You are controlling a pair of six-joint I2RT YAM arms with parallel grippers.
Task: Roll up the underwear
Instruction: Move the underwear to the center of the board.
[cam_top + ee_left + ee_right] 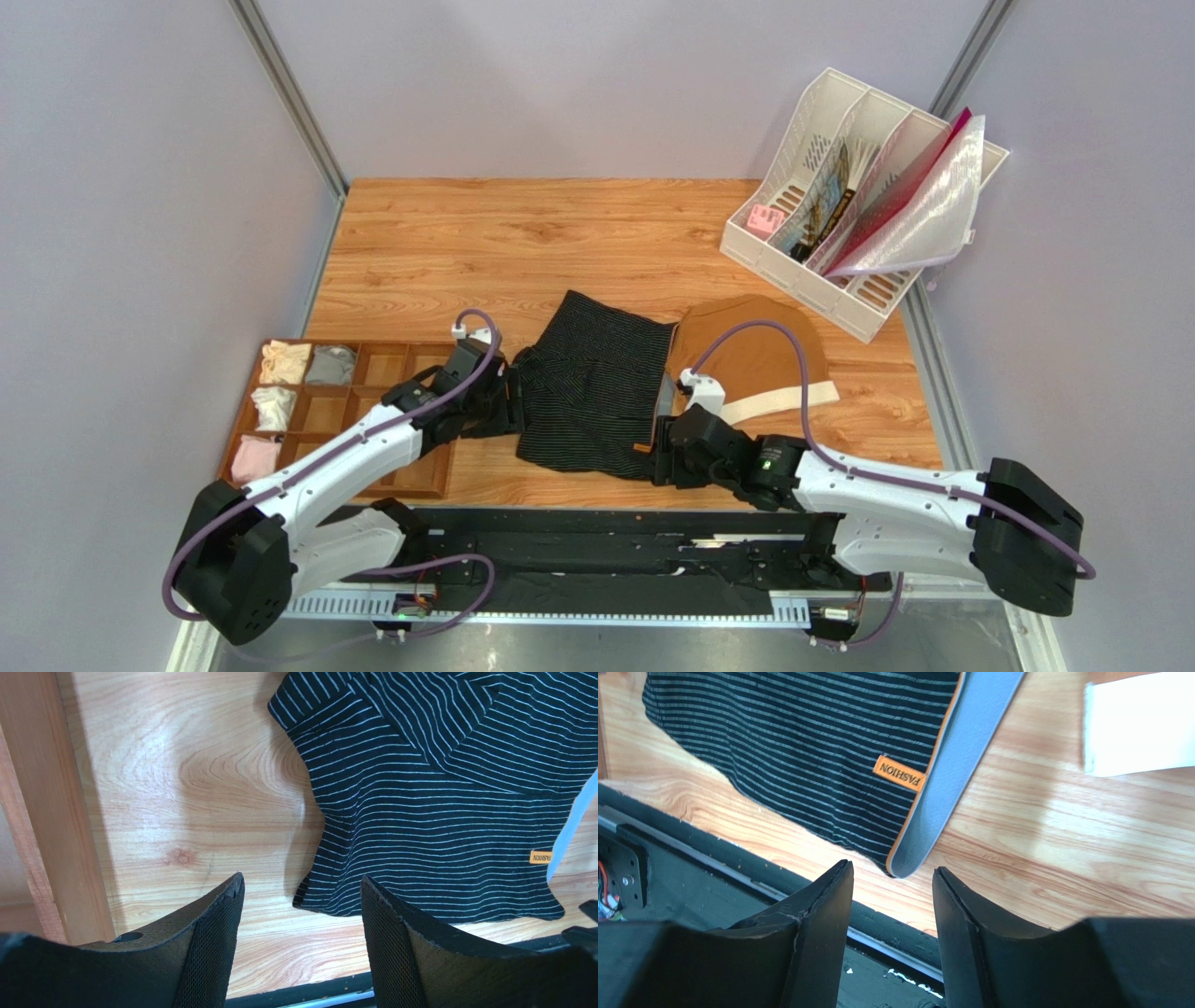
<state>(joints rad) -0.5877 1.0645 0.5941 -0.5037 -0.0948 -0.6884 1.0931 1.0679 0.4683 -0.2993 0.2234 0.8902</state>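
Underwear (589, 385) lies spread flat mid-counter (463, 238), its waistband (948, 777) toward 3 o'clock; brown briefs (751, 350) sit just beside it on that side; I see the left fingers (210, 945) spread wide with nothing between them, just off its 9 o'clock edge; the right fingers (822, 938) stand parted too, empty, by the waistband corner at 4 o'clock; a divided tray (376, 367) sits at 9 o'clock.

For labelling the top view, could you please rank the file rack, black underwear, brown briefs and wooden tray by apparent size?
1. file rack
2. black underwear and wooden tray: too alike to rank, the tray partly hidden by the left arm
3. brown briefs, smallest
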